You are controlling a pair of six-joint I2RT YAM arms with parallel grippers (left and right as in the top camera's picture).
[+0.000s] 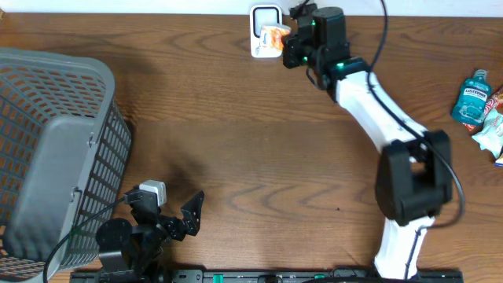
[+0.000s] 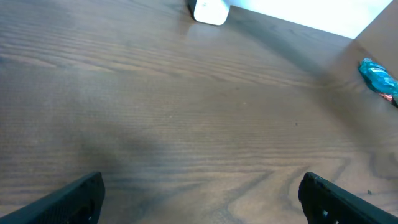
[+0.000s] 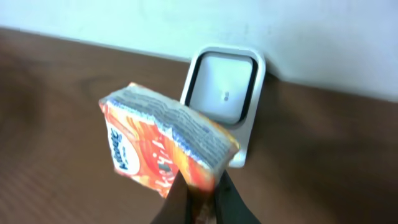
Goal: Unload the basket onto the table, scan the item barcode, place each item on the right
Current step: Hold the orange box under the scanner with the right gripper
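Currently the orange snack packet [image 3: 163, 146] is pinched at its lower edge by the closed right gripper [image 3: 202, 200] and held tilted just in front of the white barcode scanner [image 3: 225, 93]. The presenting step is judged to be in hand; next, the printed code must be turned toward the scanner window. Lettering on the packet is blurred and cannot be read. The left gripper [image 1: 169, 206] is spread wide, holding nothing, near the grey basket [image 1: 47, 157].

Right arm [image 1: 369, 98] — white links, black joints, green lights, black cable; left arm [image 1: 149, 228] — mostly black
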